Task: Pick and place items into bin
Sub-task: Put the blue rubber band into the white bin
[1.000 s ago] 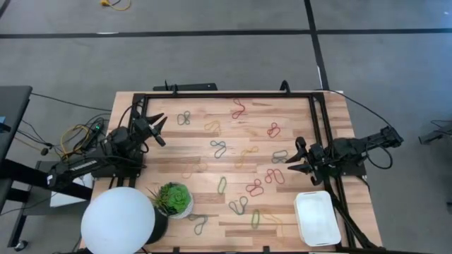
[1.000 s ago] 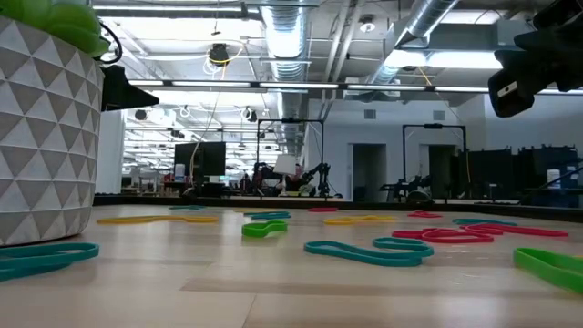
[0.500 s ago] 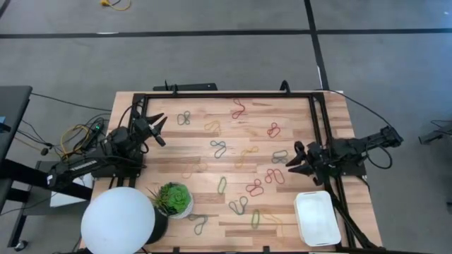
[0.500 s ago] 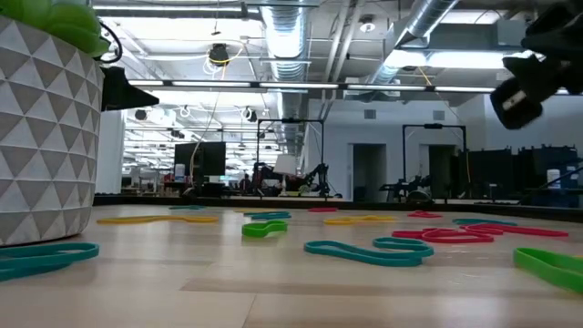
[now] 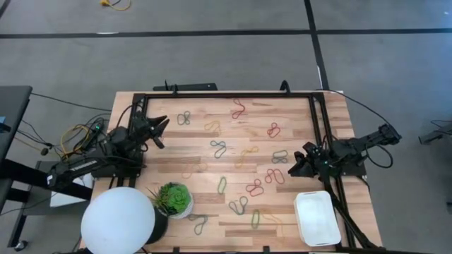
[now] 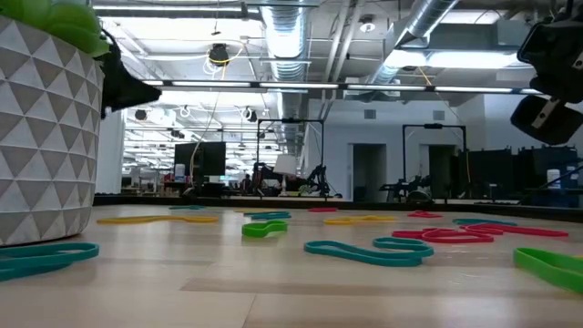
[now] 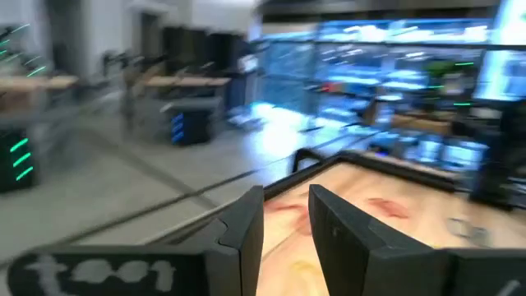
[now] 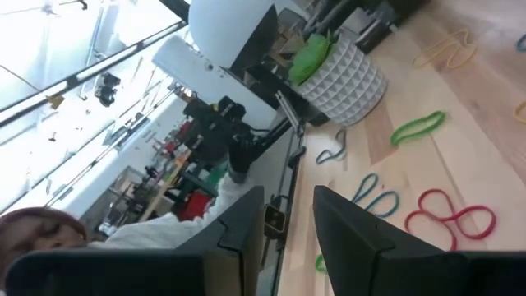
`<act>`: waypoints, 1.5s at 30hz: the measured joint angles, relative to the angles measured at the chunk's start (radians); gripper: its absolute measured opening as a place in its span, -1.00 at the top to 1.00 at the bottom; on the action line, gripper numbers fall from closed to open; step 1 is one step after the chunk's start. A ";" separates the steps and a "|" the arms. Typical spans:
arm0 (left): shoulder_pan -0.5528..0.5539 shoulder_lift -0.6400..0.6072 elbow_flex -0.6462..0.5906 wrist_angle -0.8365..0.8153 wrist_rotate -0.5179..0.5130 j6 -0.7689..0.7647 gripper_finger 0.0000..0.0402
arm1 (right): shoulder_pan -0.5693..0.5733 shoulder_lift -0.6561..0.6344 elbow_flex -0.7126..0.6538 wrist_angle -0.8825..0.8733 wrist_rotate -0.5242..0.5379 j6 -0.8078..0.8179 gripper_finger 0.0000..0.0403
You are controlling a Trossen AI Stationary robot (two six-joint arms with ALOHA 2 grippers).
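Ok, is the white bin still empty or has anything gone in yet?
Empty. In the high view the bin shows only its plain white floor, and the rubber bands all lie on the wooden table.

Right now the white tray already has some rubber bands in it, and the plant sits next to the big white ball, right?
Not quite. In the high view the white tray is empty; the rubber bands all lie on the table. The plant does sit next to the big white ball.

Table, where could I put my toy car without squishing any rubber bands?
The bare wood between the red band and the table's right edge is free. So is the patch between the left gripper and the potted plant. The middle is crowded with bands. The white bin is empty too.
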 joint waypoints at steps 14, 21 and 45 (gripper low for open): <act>-0.005 0.117 0.259 -0.060 0.182 0.083 0.56 | -0.044 -0.001 -0.002 0.188 0.233 -0.779 0.49; -0.045 0.329 0.398 -0.071 0.174 0.191 0.56 | -0.061 0.000 -0.002 0.401 0.254 -1.014 0.49; -0.064 0.899 0.458 0.369 0.065 0.251 0.56 | -0.167 -0.002 -0.001 0.392 0.522 -1.125 0.49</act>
